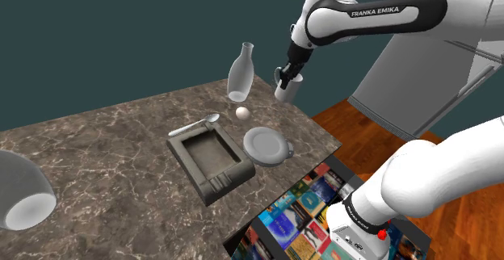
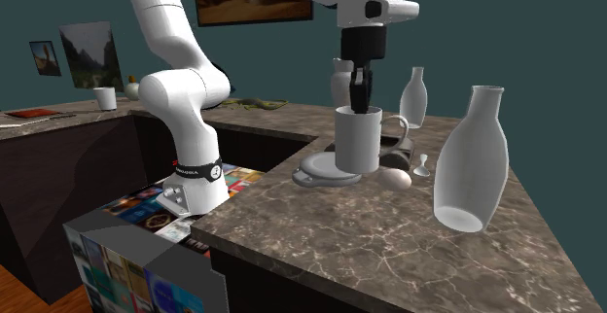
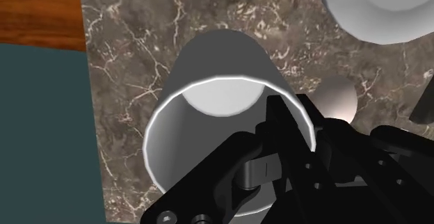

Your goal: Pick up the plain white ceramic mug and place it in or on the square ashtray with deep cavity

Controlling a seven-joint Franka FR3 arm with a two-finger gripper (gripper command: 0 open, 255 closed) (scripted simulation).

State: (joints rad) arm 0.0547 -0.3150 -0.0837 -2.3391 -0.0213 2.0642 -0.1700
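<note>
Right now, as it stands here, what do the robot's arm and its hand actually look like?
The arm is glossy white, built of rounded, thick segments with dark joints. One black band carries the white lettering FRANKA EMIKA; another dark band with small white print rings the segment near the base, beside a red dot. The gripper is all black, with two narrow fingers.

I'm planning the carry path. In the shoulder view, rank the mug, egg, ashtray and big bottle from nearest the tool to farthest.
1. Mug: clamped by its rim in the tool, at the table's far edge.
2. Egg: on the table, to the view's left of the mug.
3. Ashtray: mid-table, nearer the camera.
4. Bottle: at the view's far left.
</note>
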